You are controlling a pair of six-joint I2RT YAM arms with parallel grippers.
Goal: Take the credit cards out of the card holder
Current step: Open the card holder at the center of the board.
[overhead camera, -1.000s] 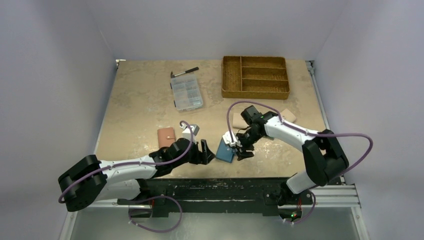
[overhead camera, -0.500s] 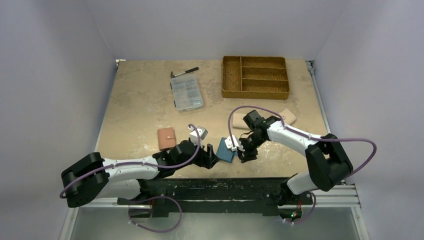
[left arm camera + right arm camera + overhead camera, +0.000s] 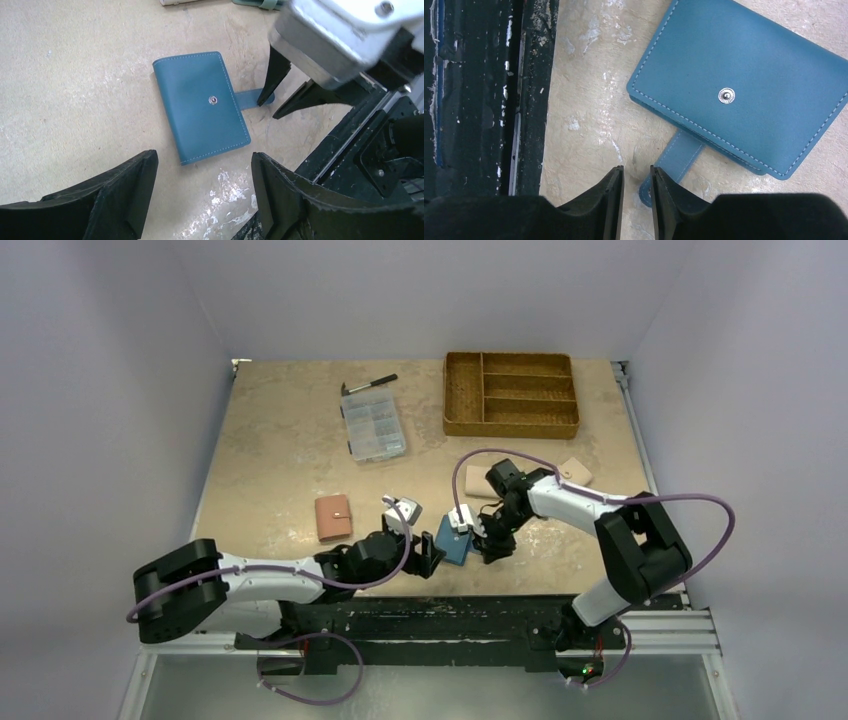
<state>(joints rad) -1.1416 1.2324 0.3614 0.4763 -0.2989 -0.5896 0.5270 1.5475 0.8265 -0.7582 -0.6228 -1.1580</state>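
Nearest, along the black rail [image 3: 450, 615] at the bottom of the top view, the left arm had slid rightward over the last second. That brought the left claw [image 3: 202, 167] in on the holder [image 3: 744, 85] from the left. Its jaws stood wide apart and empty, framing the holder in the wrist view. Just past it, at lower middle, the right claw [image 3: 636, 175] had drawn its jaws in to a narrow slit over the end of the tab [image 3: 679, 155]. The tab stuck out loose from under the holder's edge. Table showed in the slit, so the jaws were not clamped on anything I could see. The holder had hardly moved: it lay flat on the table [image 3: 270, 460] between the two claws, folded shut, its stud [image 3: 726, 95] bare. No cards showed, so none were out; closing on the tab looked like the start of opening the holder, with the left claw placed to steady it. The left arm lay low and long from lower left. The right arm folded at its elbow at lower right, forearm reaching left, wrist tipped down. Farther up lay a pink wallet [image 3: 333, 517] and a beige wallet [image 3: 575, 471], then a clear box [image 3: 373, 426], a hammer [image 3: 370, 384] and a tray [image 3: 512, 428] near the top.
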